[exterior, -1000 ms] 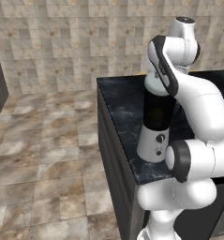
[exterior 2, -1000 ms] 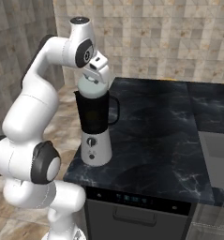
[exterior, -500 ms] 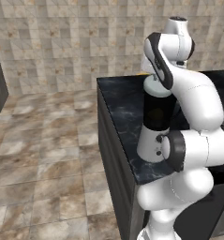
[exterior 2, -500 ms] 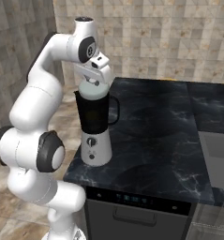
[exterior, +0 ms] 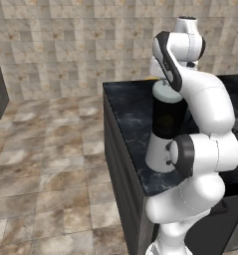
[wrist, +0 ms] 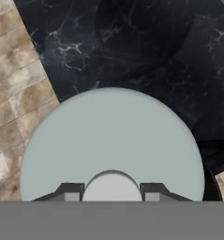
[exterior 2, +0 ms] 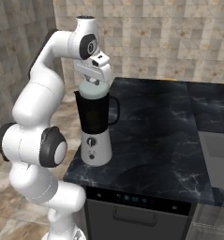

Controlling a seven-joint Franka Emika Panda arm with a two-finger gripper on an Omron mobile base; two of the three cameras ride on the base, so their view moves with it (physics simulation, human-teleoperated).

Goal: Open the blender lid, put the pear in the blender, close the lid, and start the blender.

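- Since the earlier frame, the gripper has stayed at about the same height at the blender lid.
- The lid sits on the rim of the blender, which stands near the counter's front left corner as the right base view shows it.
- In the hand view the fingertips flank the lid's small knob, jaws drawn narrow on it; actual contact is cut off by the bottom of the view.
- The jar is dark; its contents cannot be made out.
- In the left base view the arm covers much of the blender; a sliver of yellow shows at the counter's far edge, too small to identify.
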